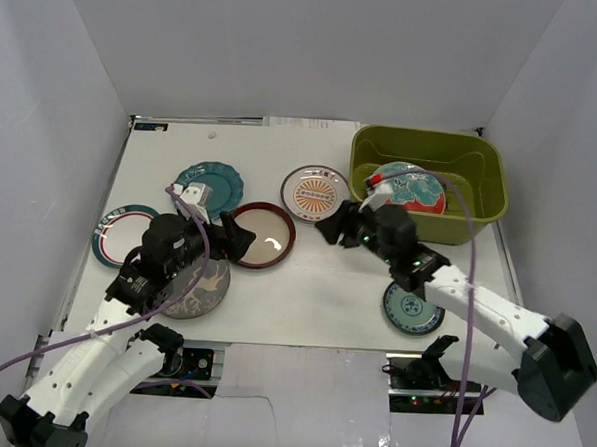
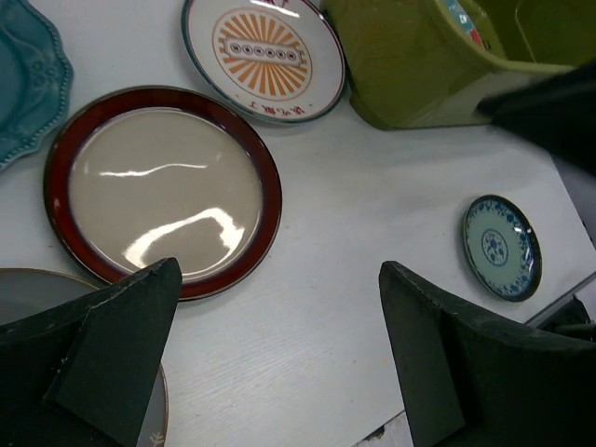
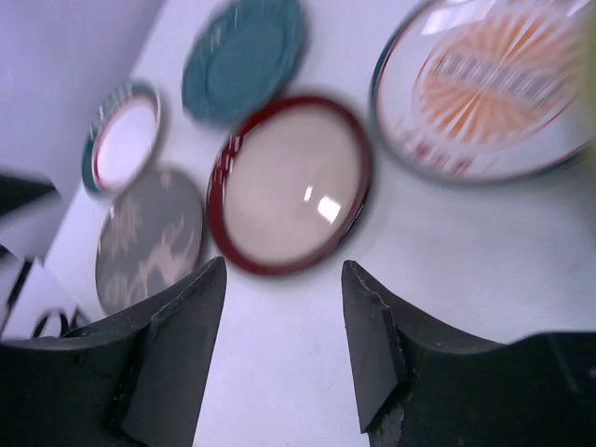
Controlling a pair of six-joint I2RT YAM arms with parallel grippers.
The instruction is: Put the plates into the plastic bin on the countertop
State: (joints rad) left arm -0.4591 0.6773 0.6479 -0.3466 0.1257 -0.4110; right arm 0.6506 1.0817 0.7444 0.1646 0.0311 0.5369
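The olive plastic bin (image 1: 423,136) stands at the back right of the countertop (image 1: 315,284), with a red-and-teal plate (image 1: 409,186) lying in it. Left of it lie the orange sunburst plate (image 1: 315,192), the red-rimmed tan plate (image 1: 262,235) and the teal scalloped plate (image 1: 210,186). A striped-rim plate (image 1: 121,232) and a grey plate (image 1: 200,283) lie at the left, and a small teal plate (image 1: 412,308) at the near right. My left gripper (image 2: 279,270) hangs open beside the tan plate (image 2: 163,191). Between the sunburst and tan plates my right gripper (image 3: 284,270) is open and empty.
White walls close in the countertop on three sides. The right arm stretches from the near right corner over the small teal plate (image 2: 503,247). Purple cables loop above both arms. The right wrist view is blurred.
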